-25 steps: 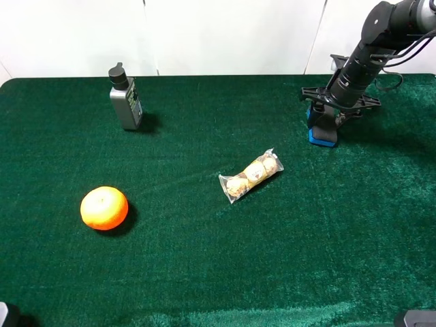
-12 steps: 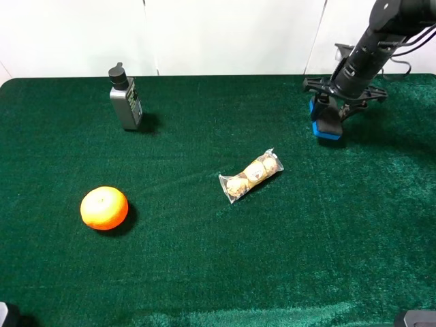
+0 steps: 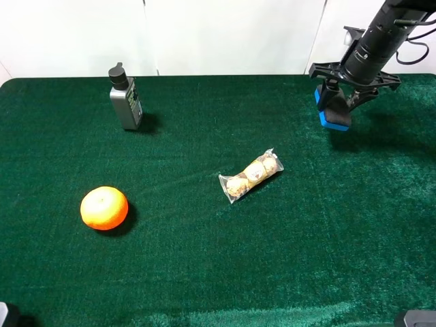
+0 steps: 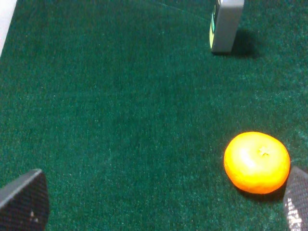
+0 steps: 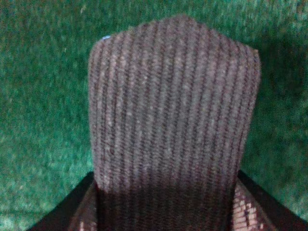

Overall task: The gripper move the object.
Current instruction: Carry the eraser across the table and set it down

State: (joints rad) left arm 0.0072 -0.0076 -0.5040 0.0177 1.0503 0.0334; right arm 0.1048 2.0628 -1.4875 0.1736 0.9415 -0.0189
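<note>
The object, a small block with a dark grey felt top and a bright blue base, hangs in my right gripper above the far right of the green table. The right gripper is shut on it. In the right wrist view the ribbed grey felt face fills the frame between the two fingers. My left gripper is open and empty high over the cloth at the near left; only its two fingertips show.
A grey bottle with black cap stands at the far left. An orange lies near left, also in the left wrist view. A clear packet of round buns lies mid-table. The green cloth covers the table.
My right gripper has lifted the block off the cloth and carried it almost straight up. The left arm has not moved.
</note>
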